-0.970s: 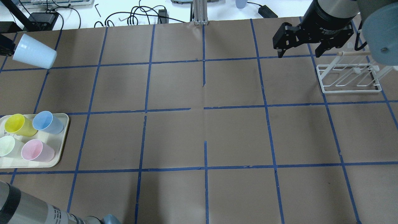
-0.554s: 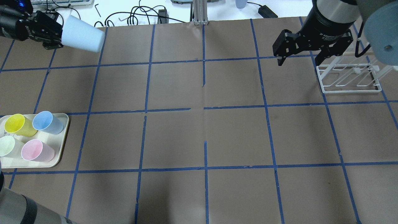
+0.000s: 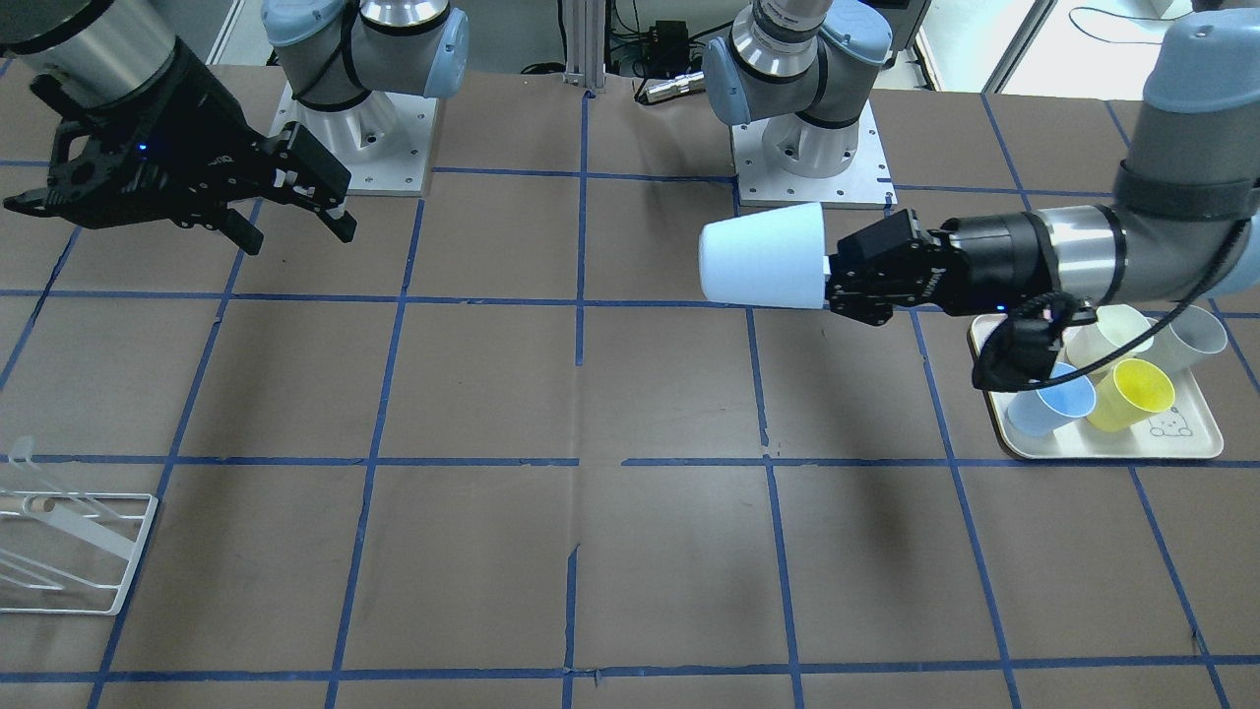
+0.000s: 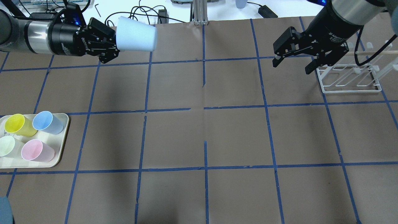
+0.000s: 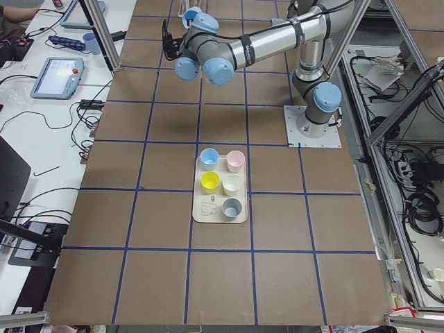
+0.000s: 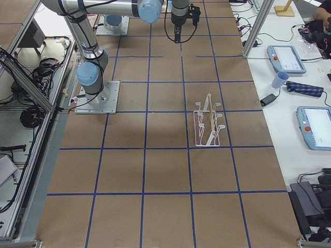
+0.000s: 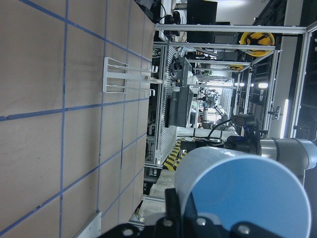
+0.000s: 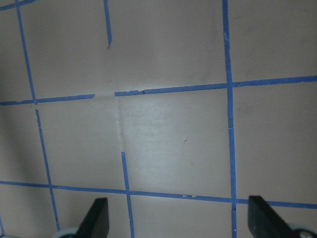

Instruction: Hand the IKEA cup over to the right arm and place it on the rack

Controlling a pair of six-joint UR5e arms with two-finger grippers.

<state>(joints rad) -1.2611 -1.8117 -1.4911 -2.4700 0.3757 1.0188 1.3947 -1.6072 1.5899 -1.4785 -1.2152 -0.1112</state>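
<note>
Since the earlier overhead frames, the left arm has swung the cup from the worktop's far 9 o'clock corner toward 3 o'clock along the far edge. It now sits at about 11 o'clock, farther in than it was a little over half a second ago. More of the left arm's silver forearm has come into the overhead view. The right end effector has stayed at about 1 o'clock. Its wrist has tilted so the fingers reach lower toward 7 o'clock, and its jaws remain spread wide with nothing between them. The tray at 8 o'clock and its yellow cup, sky-blue cup, pale green cup and pink cup have not shifted. Neither has the rack at 2 o'clock.

The cup is a plain, very pale icy-blue tumbler, matte, tapered and without a handle. It lies on its side in the air, clear of the worktop. Its narrow closed base points to 3 o'clock and its wide mouth end faces 9 o'clock. The left end effector is closed on that mouth end and carries the cup level. Whether a finger sits inside the rim cannot be told. In the left wrist view the pale wall fills the lower corner, lit smooth and unmarked.

The cup and the right end effector are well apart, with a bare stretch of brown, blue-taped worktop between them. The rack stands just beside the right end effector, at its 3 o'clock.
</note>
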